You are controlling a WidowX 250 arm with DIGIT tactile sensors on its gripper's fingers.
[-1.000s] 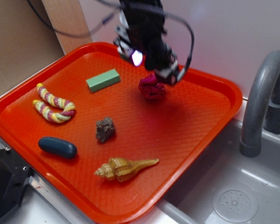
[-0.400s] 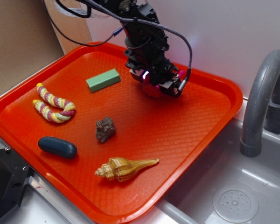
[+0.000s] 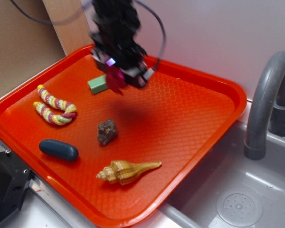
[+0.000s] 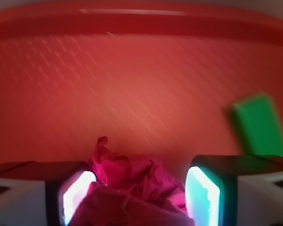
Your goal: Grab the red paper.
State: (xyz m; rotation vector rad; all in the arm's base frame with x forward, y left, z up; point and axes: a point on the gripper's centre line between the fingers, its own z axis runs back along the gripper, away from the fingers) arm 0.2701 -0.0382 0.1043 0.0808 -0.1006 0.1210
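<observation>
Exterior shows red paper (image 3: 115, 78) in gripper (image 3: 118, 79) above orange tray (image 3: 190, 128) beside sink (image 3: 237, 199).

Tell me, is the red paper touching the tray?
Apart. In the exterior view the red paper, between the fingers, hangs above the tray, its shadow separate below.

Exterior view: high, oblique, set back from the gripper (image 3: 119, 78), taking in the whole tray (image 3: 199, 137).
Wrist view: mounted just behind the gripper (image 4: 139, 195), facing down past it, very close, probably motion-blurred.
Shared: tray floor (image 4: 132, 94) and green block (image 3: 98, 84) (image 4: 260, 123) beside it.
</observation>
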